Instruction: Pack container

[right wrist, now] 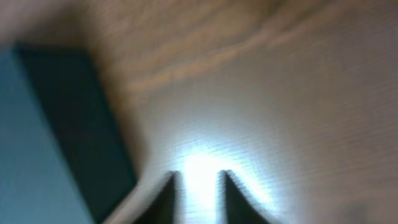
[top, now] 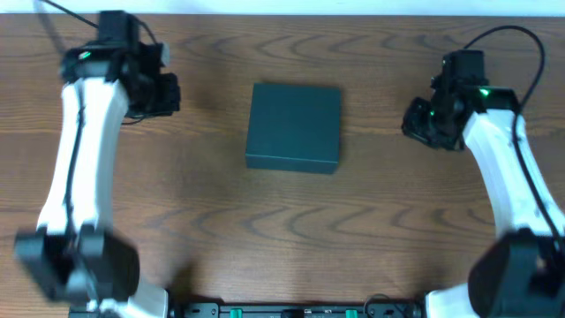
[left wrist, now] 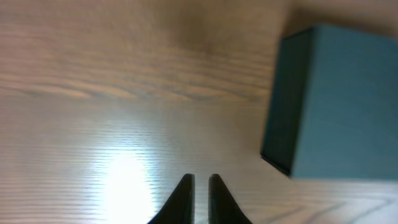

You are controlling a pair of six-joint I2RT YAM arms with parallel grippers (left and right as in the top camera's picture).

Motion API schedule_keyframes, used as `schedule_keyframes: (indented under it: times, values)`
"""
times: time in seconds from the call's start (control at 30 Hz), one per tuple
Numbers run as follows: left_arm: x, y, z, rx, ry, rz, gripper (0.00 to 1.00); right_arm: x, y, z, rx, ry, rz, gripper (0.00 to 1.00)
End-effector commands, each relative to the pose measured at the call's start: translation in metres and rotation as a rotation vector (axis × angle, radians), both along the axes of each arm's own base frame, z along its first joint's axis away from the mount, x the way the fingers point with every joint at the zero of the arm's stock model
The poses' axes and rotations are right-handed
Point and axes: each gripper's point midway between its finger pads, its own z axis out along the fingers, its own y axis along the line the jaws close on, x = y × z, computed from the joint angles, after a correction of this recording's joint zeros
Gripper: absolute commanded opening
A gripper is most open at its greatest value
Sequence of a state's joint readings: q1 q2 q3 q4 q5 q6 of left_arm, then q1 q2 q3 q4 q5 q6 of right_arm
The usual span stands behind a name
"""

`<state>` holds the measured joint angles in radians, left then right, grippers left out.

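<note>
The container (top: pixel 294 126) is a dark teal-green square box with its lid closed, lying in the middle of the wooden table. It also shows at the right of the left wrist view (left wrist: pixel 339 102) and at the left of the right wrist view (right wrist: pixel 43 130). My left gripper (top: pixel 166 93) is to the container's left, apart from it; its fingers (left wrist: pixel 200 179) are slightly apart and empty over bare wood. My right gripper (top: pixel 422 124) is to the container's right, apart from it; its fingers (right wrist: pixel 198 175) stand slightly apart with nothing between them. No snack packets are in view.
The wooden table (top: pixel 291 230) surrounds the container on all sides. The arm bases stand at the front left (top: pixel 75 265) and front right (top: pixel 521 269). A black rail (top: pixel 291 309) runs along the front edge.
</note>
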<state>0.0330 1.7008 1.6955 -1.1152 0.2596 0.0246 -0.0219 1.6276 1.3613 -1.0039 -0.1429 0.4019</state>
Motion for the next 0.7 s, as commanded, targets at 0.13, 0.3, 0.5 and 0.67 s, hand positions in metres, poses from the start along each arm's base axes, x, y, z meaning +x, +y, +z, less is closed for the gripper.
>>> schedule_keyframes:
  times: [0.13,0.3,0.5,0.67]
  values:
    - [-0.065,-0.003,0.110,0.044,-0.300,-0.069,0.79,-0.053,0.037,0.092,-0.012,-0.213,0.252,0.96]
    - [-0.132,-0.005,0.153,0.069,-0.426,-0.095,0.95,-0.092,0.054,0.158,0.019,-0.459,0.338,0.99]
    - [-0.212,-0.008,0.171,0.076,-0.500,-0.094,0.95,-0.146,0.060,0.204,-0.020,-0.682,0.494,0.99]
    - [-0.294,-0.025,0.168,0.007,-0.560,-0.143,0.95,-0.220,0.052,0.210,-0.051,-0.755,0.522,0.99]
